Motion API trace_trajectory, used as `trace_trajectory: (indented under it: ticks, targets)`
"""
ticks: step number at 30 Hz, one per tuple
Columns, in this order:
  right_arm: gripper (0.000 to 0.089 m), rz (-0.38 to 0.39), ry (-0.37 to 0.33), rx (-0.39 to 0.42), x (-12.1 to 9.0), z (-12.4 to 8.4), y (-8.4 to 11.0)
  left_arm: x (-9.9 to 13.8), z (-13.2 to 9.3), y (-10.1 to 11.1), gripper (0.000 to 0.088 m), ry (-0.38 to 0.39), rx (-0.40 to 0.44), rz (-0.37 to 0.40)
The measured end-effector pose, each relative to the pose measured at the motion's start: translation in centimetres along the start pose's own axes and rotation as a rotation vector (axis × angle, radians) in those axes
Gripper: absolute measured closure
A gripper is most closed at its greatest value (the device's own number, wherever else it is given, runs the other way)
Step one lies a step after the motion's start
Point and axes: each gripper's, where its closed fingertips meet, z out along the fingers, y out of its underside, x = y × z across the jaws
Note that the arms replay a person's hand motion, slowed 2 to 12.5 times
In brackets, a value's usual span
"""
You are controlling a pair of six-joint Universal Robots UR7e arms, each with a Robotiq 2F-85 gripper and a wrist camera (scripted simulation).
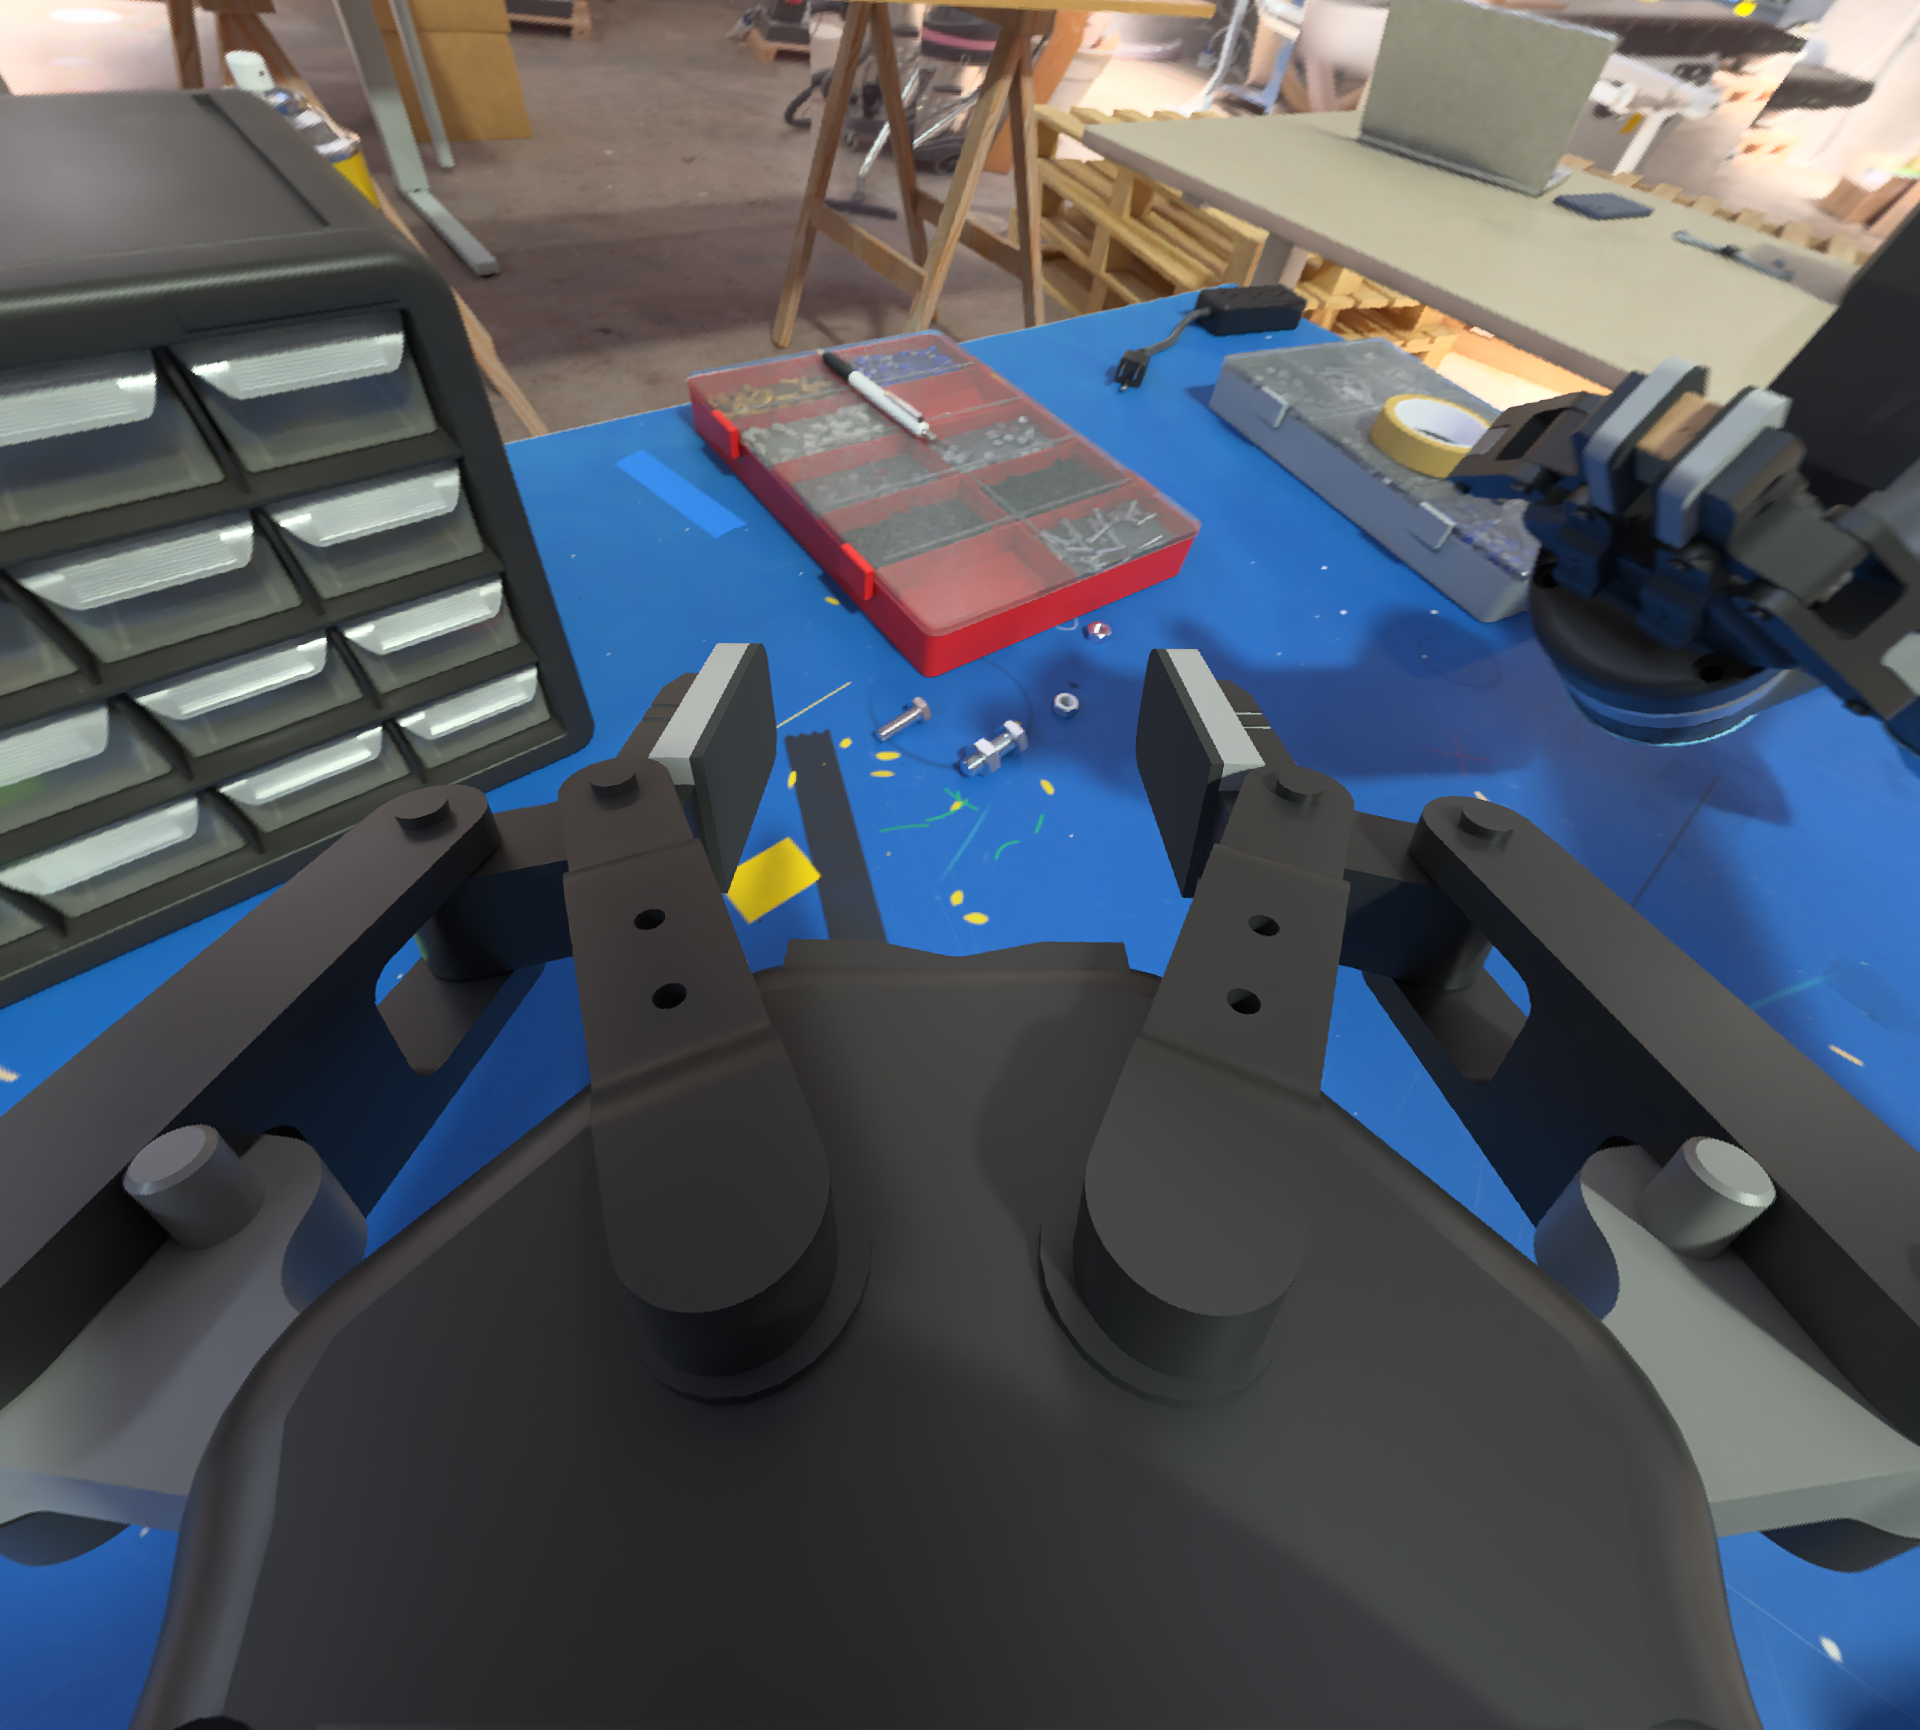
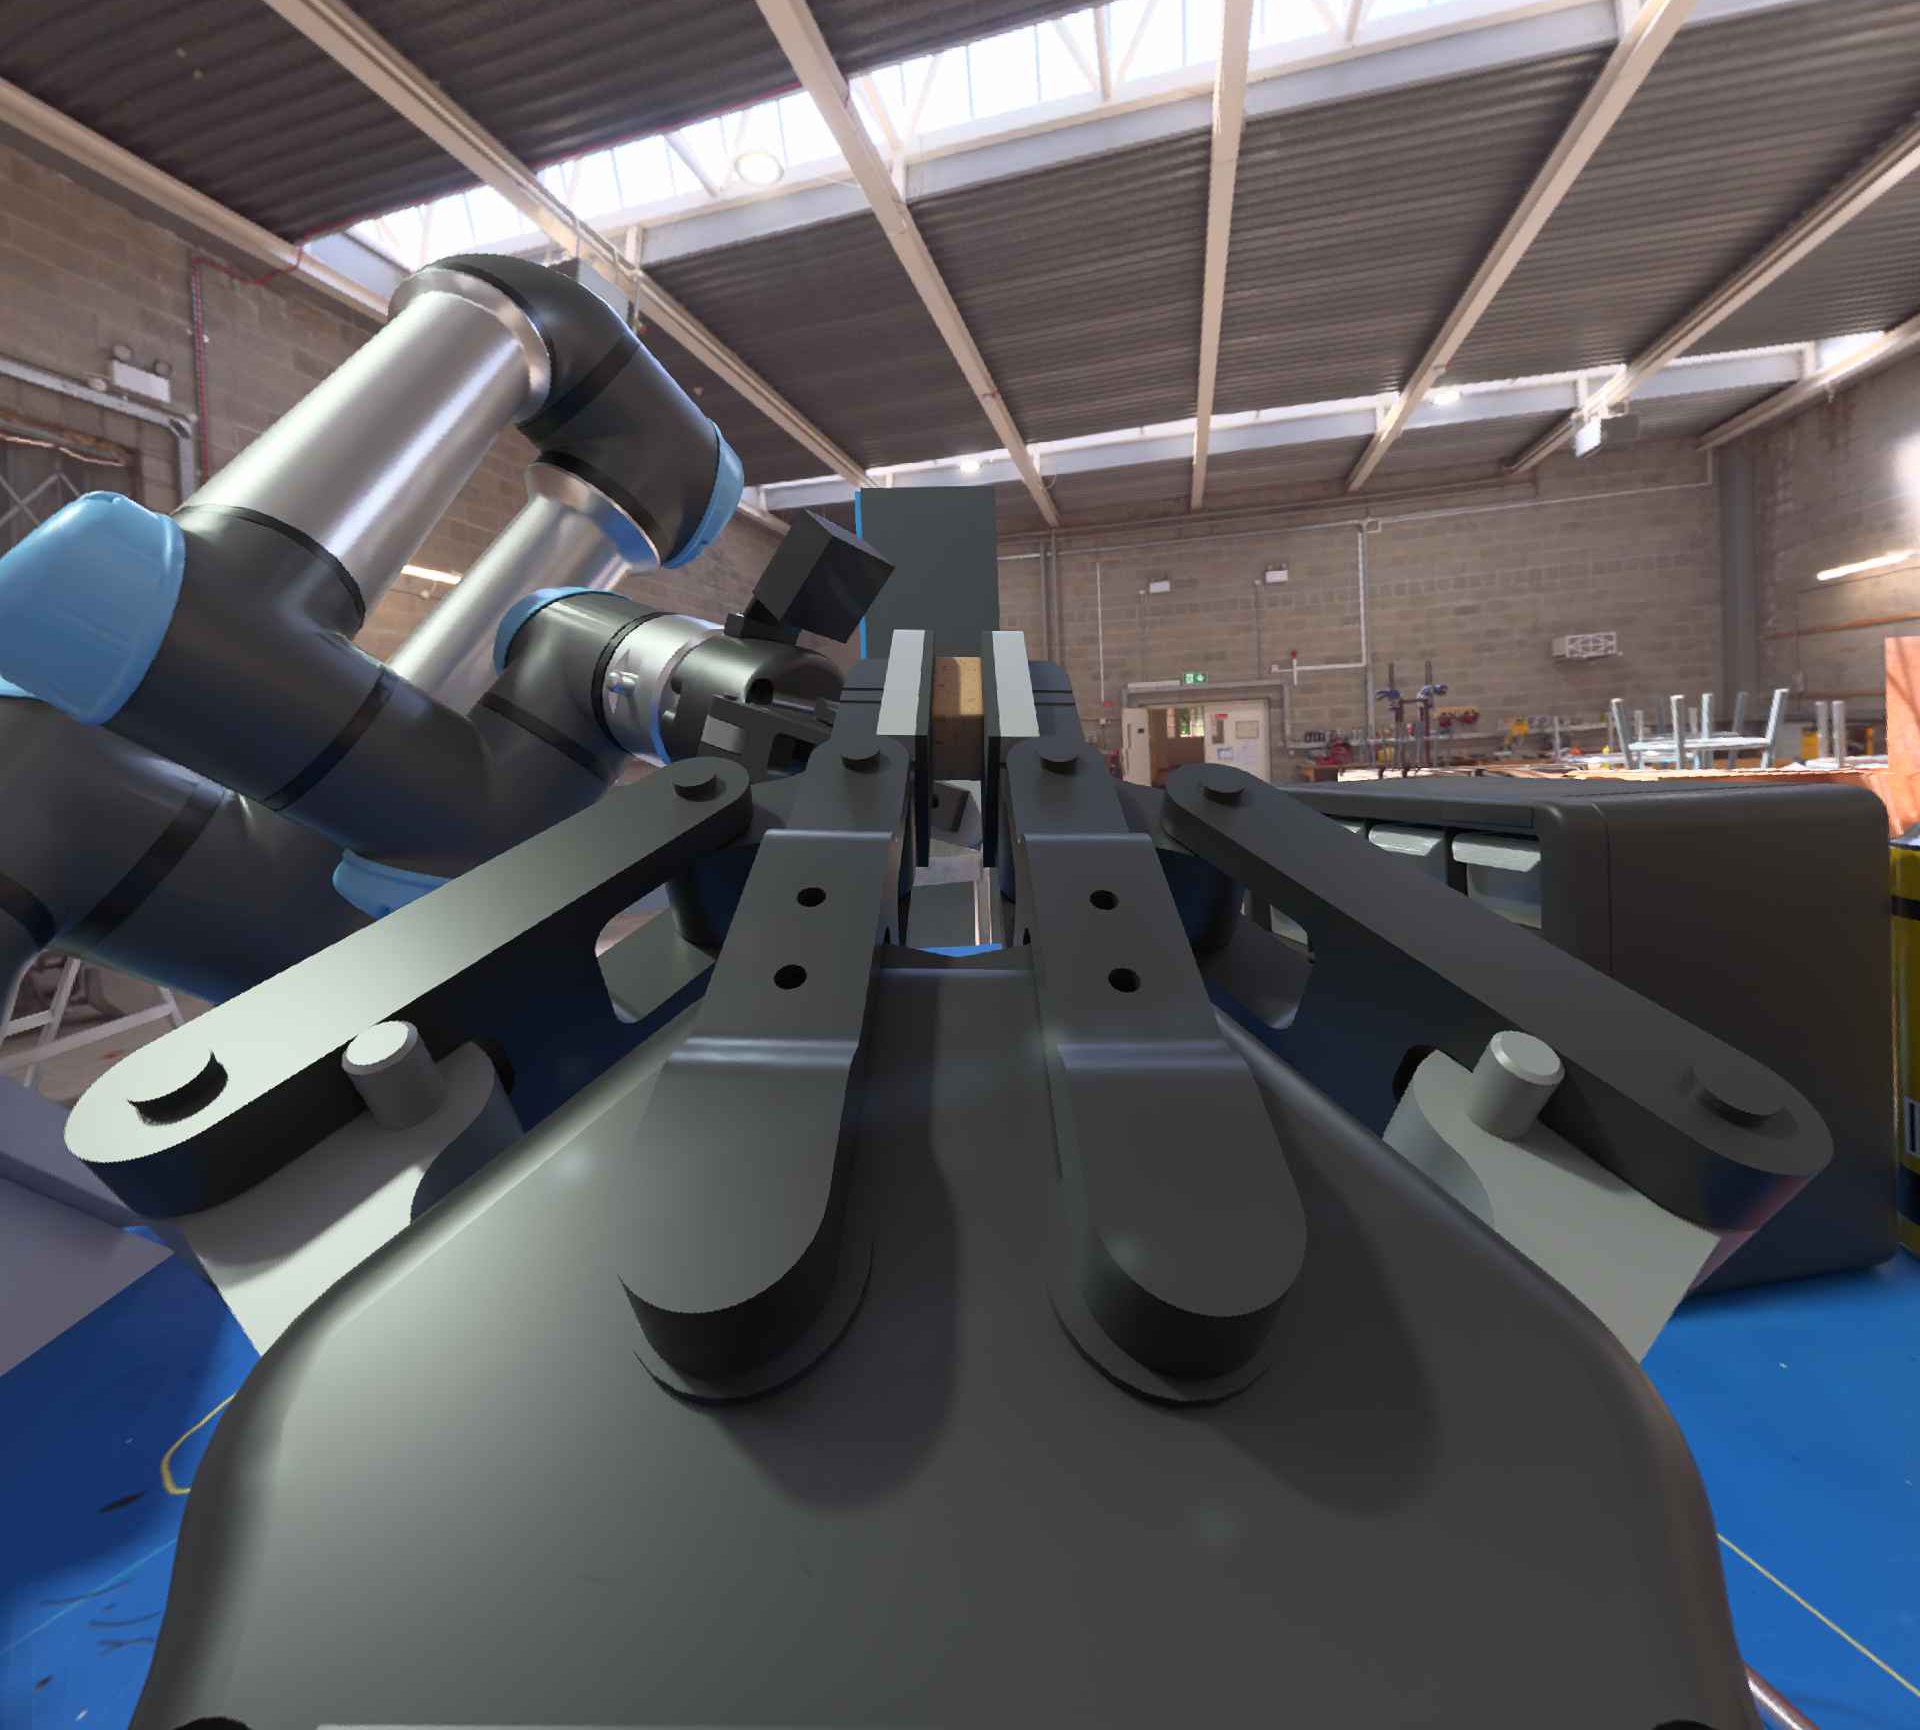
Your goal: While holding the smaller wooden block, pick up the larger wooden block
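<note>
Blue table [image 1: 1351,849], workshop hall; left end effector [image 1: 956,745] spread empty, right end effector [image 2: 956,693] clamps wooden block [image 2: 957,704].

You see a bright blue table top [image 1: 1299,745] flecked with yellow and green scraps, a yellow rectangular patch [image 1: 774,875] near you, and a lighter blue tape strip [image 1: 681,494] further off. The far tray is a red compartment organiser box [image 1: 940,501] holding grey, black and brass-coloured hardware, with a black-and-white marker pen [image 1: 878,394] across it. At left you have a charcoal drawer cabinet [image 1: 239,537] with clear, silvery-fronted drawers. At right, a pale grey parts case [image 1: 1351,454] carries a yellow roll of tape [image 1: 1429,431]. Your right gripper [image 2: 956,693], dark grey with light grey fingertips [image 2: 902,683], frames a tan wooden block [image 2: 956,698].
</note>
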Motion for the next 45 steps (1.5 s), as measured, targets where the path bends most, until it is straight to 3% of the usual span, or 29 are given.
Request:
trace_trajectory:
  ticks: [9, 19, 24, 35, 45]
  targets:
    - [0.0815, -0.013, 0.009, -0.009, 0.3, -0.2, -0.1, -2.9, 1.1, 2.9, 0.0269, -0.165, -0.096, -0.021]
    - [0.0815, -0.014, 0.009, -0.008, 0.6, -0.4, -0.3, -5.3, 2.8, 6.6, 0.0288, -0.289, -0.157, -0.099]
    - [0.0815, -0.009, 0.012, -0.008, 0.8, -0.5, -0.2, -6.3, 3.7, 8.5, 0.0229, -0.337, -0.189, -0.11]
    - [0.0815, 0.009, 0.015, -0.011, 1.2, -0.6, 0.0, -8.7, 4.6, 13.0, 0.0067, -0.461, -0.325, -0.045]
    - [0.0815, 0.02, 0.013, -0.013, 1.2, -0.7, 0.2, -10.0, 4.9, 15.8, 0.0028, -0.521, -0.403, 0.008]
